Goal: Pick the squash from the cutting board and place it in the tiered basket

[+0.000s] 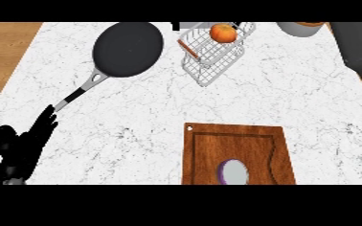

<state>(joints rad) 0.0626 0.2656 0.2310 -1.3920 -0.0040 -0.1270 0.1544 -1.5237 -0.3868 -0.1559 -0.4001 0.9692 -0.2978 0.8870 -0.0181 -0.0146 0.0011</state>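
Black left hand [25, 146] at the bench's [141, 119] lower left corner, fingers straight and slightly spread, pointing up and right, holding nothing. Just past the fingertips, the pan [127, 49], handle tip near them, handle running up and right to a dark round dish lying near the far edge, left of centre. Right of the pan, by the far edge: white wire basket [212, 55], tilted in the view, with an orange squash [223, 33] sitting in its upper tier. Lower tier bare wire, reaching down toward the bench's middle. Near the lower edge, right of centre: wooden board [240, 143], grooved round its rim, small hole at its top left corner. On the board's lower part, cut by the lower edge: a pale oval thing with a purple rim [234, 172], too little showing to name. At the far right corner: part of a grey pot [300, 28], beside a dark surface [348, 43] down the right edge. No right hand showing.
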